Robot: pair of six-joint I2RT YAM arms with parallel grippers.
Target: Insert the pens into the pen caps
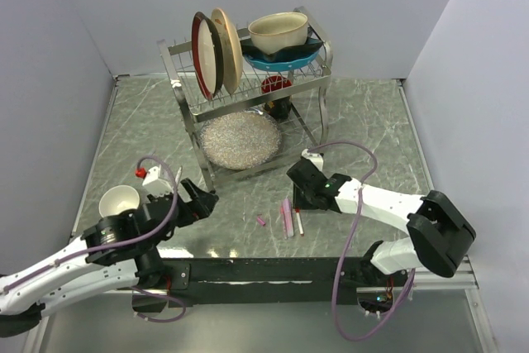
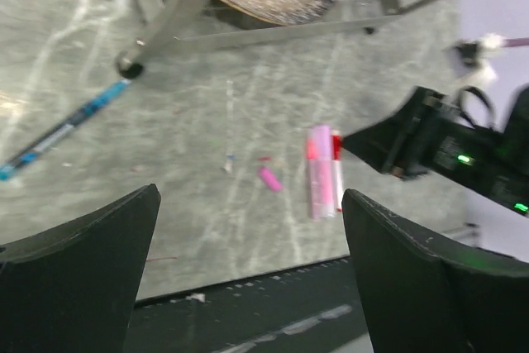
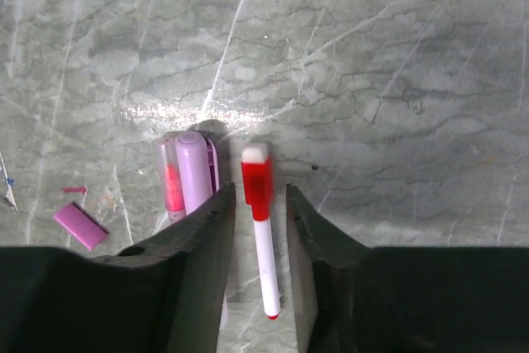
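Note:
A white pen (image 3: 264, 245) with a red capped end and a red tip lies on the marble table, between the open fingers of my right gripper (image 3: 259, 193), which straddle it without visibly touching it. Two pink and lilac pens (image 3: 186, 175) lie side by side just left of it. A loose pink cap (image 3: 80, 226) lies further left. In the top view the pens (image 1: 287, 217) and the cap (image 1: 260, 221) lie near the front edge, with my right gripper (image 1: 297, 197) over them. My left gripper (image 2: 250, 196) is open and empty, hovering left of them. A dark blue pen (image 2: 62, 131) lies at its far left.
A metal dish rack (image 1: 248, 88) with plates and a bowl stands at the back, with a glittery plate (image 1: 240, 140) underneath. A white cup (image 1: 120, 200) sits by the left arm. The black rail (image 1: 273, 270) runs along the front edge.

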